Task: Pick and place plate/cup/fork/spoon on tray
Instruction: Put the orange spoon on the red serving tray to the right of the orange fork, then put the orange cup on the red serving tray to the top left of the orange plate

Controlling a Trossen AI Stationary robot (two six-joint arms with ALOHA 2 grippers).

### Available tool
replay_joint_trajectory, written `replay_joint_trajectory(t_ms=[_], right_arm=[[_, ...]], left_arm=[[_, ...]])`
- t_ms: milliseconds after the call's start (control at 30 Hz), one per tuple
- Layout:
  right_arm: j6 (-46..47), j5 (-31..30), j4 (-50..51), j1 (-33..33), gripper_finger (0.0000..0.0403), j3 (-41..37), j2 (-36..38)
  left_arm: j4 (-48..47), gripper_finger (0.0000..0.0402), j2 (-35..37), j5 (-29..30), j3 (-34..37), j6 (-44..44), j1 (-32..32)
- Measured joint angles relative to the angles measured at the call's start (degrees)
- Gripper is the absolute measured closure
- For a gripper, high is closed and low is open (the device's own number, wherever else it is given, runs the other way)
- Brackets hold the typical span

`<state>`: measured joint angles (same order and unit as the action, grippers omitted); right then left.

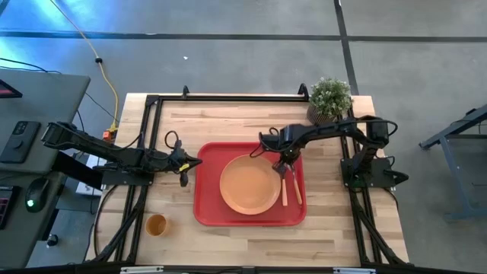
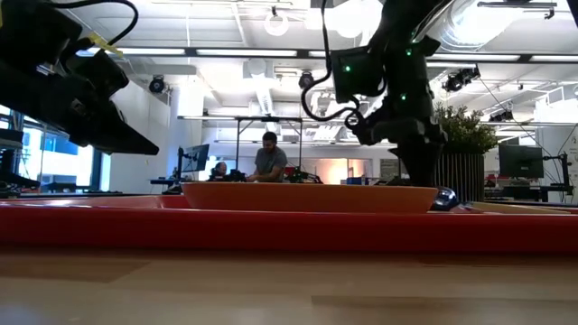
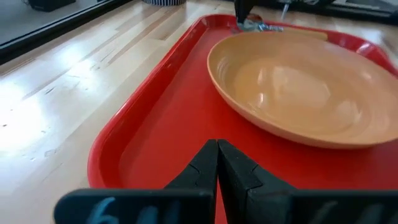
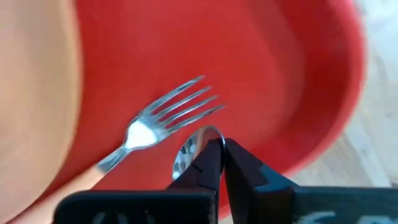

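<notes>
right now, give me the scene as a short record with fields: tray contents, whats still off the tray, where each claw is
tray: red, on the wooden table
on tray: plate; fork and spoon side by side, right of the plate
off tray: cup, on the table near the front left corner
left claw: shut, empty, at the tray's left edge
right claw: shut, over the spoon's bowl
other: potted plant, back right corner
</notes>
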<state>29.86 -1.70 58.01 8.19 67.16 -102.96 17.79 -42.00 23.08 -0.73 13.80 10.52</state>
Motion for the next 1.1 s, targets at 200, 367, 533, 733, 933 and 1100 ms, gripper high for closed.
replay_joint_trajectory(t_ms=[200, 367, 533, 733, 933, 1100], right_arm=[[4.1, -3.3, -0.1, 0.6, 0.0362, 0.0, 0.0], [10.5, -6.1, 0.0, 0.2, 0.0284, 0.0, 0.0], [22.5, -17.6, 2.5, -3.1, 0.0226, 0.0, 1.2], [34.2, -28.8, -4.2, -13.2, 0.0215, 0.0, 7.2], [38.8, -38.9, -18.5, -23.7, 0.0225, 0.0, 8.8], [35.6, -43.0, -31.9, -29.6, 0.0241, 0.0, 6.8]], left_arm=[[-1.3, 0.0401, 0.0, 1.6, 0.0, 0.0, 0.0], [-2.8, 0.0401, 0.0, 1.7, 0.0, 1.3, 0.0], [-3.6, 0.0401, 0.0, 1.7, 0.0, 2.0, 0.0], [-4.6, 0.0401, 0.0, 0.4, 0.0, 4.1, 0.1], [-4.4, 0.0401, 0.3, -5.4, -0.1, 6.9, 0.1], [-3.1, 0.0401, 1.1, -9.5, -2.2, 8.6, 1.1]])
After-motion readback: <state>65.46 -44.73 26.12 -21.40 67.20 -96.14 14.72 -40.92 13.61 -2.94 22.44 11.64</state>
